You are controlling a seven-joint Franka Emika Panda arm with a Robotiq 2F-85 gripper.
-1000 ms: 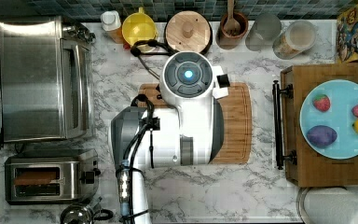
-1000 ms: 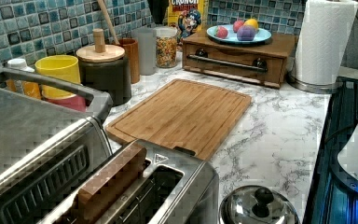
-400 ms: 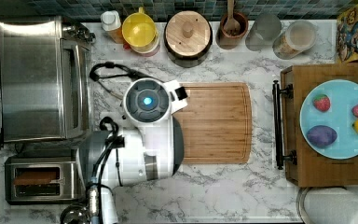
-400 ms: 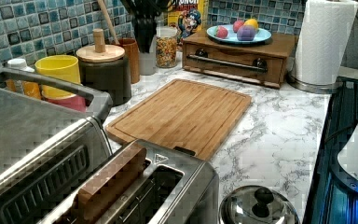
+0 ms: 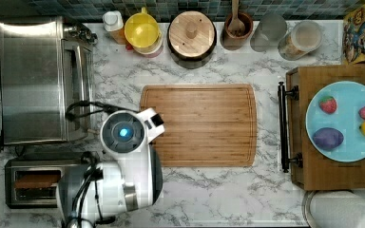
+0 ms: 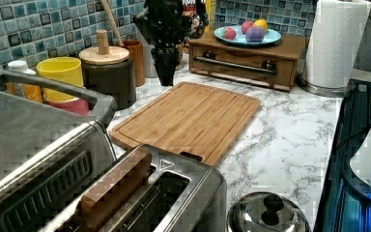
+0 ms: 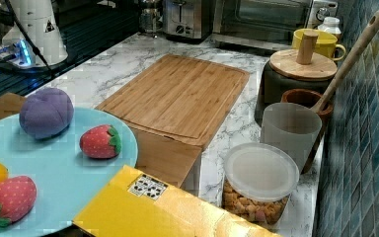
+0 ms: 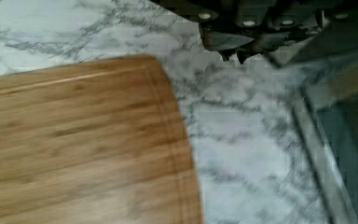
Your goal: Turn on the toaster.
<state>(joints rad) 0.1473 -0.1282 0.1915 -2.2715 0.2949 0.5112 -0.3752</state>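
The small steel toaster (image 5: 32,183) stands at the top view's lower left with a brown slice (image 5: 37,181) in one slot. It also fills the left view's foreground as toaster (image 6: 174,193), and sits far back in the right view as toaster (image 7: 186,19). My arm (image 5: 123,135) hangs over the marble by the cutting board's left edge, just beyond the toaster's end. In the left view my black gripper (image 6: 166,79) points down above the counter behind the board. The wrist view shows the gripper (image 8: 233,56) with fingertips together, holding nothing.
A large toaster oven (image 5: 43,80) stands beside the toaster. The cutting board (image 5: 199,124) lies mid-counter. Jars and a yellow cup (image 5: 142,31) line the back wall. A wooden box with a fruit plate (image 5: 344,123) is at the top view's right. A steel pot lid (image 6: 268,215) sits near the toaster.
My arm has swung from over the cutting board toward the top view's left and down, ending near the toaster. The gripper has come into the left view.
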